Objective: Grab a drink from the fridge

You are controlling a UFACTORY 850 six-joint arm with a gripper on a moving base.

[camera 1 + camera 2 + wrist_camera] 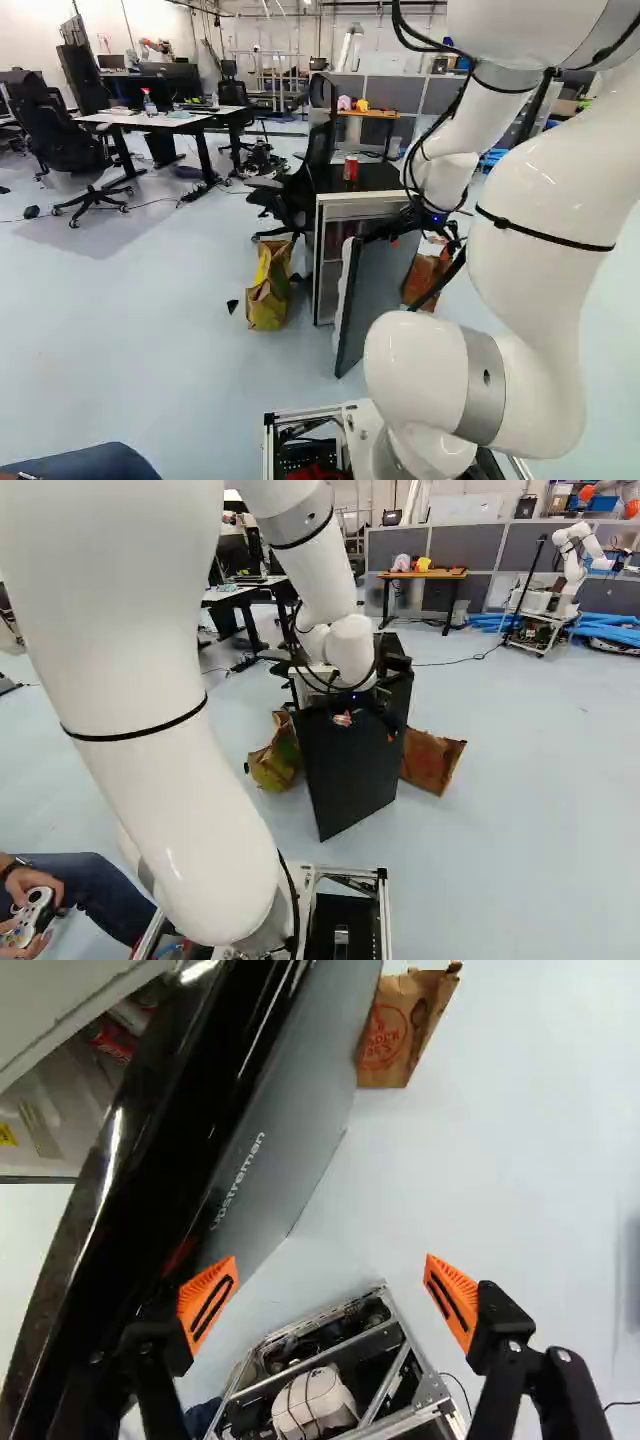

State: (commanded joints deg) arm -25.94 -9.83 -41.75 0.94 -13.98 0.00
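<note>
Beside the fridge door (255,1150), claw (329,1278) spread wide with nothing between the fingers. Best to hook one finger behind the door's inner edge, then swing outward slowly, minding the brown bag (400,1035). Past the door, red can (112,1040) inside the fridge (385,178); second can (350,168) on top. Inside can partly hidden; any touch of finger on door unclear.

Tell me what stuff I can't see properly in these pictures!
Most of the fridge's inside: the door hides it in the right base view and covers part in the others.
Part of the red can inside: behind the door's black edge, wrist view.
Part of the paper bag: behind the door, left base view.
Whether the gripper touches the door: no view settles it.
</note>
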